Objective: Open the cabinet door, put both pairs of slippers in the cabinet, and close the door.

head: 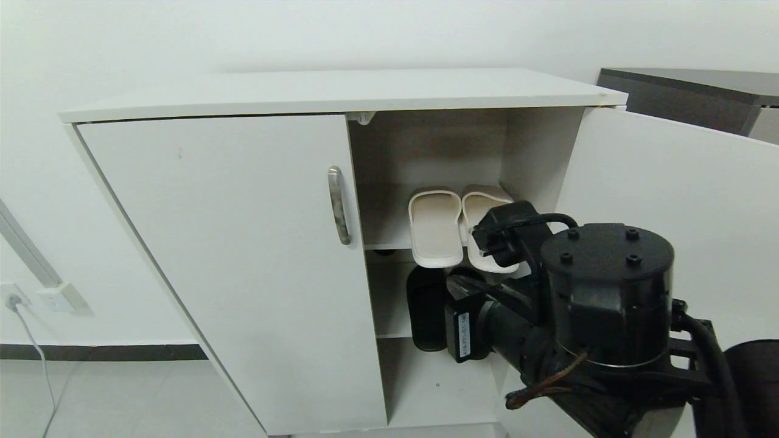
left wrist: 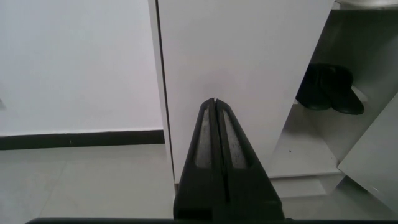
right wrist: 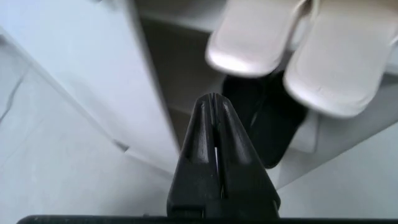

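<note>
Jaws of the right gripper (right wrist: 214, 102) are pressed together with nothing between them. It hangs just in front of the open cabinet (head: 341, 91), pointing at the black slippers (right wrist: 267, 118). That empty, shut pose probably means the placing is over and the arm has no load to mind.

Just beyond its tip, in the lower middle of the head view, the black pair lies on the lower shelf (head: 389, 333) with its ends past the shelf's front edge. Above it, at the centre of the frame, the white slippers (head: 435, 228) sit side by side on the upper shelf (head: 380, 245), and their rounded ends also overhang. Stacked one pair per shelf, both fit within the right half of the cabinet.

The right door (head: 669, 182) stands swung wide at the right of the frame, beside the right arm, so the opening is free. The left door (head: 213, 255) is shut, its handle (head: 339, 205) untouched. The left gripper (left wrist: 215, 106), likewise closed on nothing, faces that shut door low down, out of the way.

Judging by this, only closing the right door remains. The overhanging ends could catch it.
</note>
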Robot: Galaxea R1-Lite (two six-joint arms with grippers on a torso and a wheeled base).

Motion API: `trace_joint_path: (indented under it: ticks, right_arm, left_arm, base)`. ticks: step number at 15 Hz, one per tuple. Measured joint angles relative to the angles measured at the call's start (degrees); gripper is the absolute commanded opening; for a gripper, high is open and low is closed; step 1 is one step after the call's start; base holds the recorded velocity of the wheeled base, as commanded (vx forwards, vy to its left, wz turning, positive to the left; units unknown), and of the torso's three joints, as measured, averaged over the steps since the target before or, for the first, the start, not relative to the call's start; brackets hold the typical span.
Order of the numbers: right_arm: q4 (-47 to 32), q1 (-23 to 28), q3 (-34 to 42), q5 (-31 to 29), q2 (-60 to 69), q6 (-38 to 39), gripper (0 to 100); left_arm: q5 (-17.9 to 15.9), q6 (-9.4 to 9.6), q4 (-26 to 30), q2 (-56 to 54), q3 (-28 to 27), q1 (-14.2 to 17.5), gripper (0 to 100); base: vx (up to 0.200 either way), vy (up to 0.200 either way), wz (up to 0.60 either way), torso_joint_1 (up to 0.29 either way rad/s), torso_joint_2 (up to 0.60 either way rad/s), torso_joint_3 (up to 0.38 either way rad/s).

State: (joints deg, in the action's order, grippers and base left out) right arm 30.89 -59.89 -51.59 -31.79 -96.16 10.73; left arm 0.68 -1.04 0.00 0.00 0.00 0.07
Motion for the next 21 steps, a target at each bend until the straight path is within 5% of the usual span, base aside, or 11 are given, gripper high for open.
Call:
trace_joint_path:
  ticks: [7, 21]
  right_arm:
    - [0.22, -1.1, 2.89, 0.27, 2.06, -0.37, 0]
    - [0.74, -1.21, 3.78, 0.38, 0.6, 0.02, 0]
  left_arm:
    - [0.05, 0.02, 0.0, 0.0, 0.0, 0.0, 0]
    - [0.0, -0.07, 0.0, 0.0, 0.0, 0.0, 0]
  base:
    - [0.0, 0.0, 0.0, 0.0, 0.0, 0.0]
    - [-0.2, 0.0, 0.0, 0.002, 0.0, 0.002]
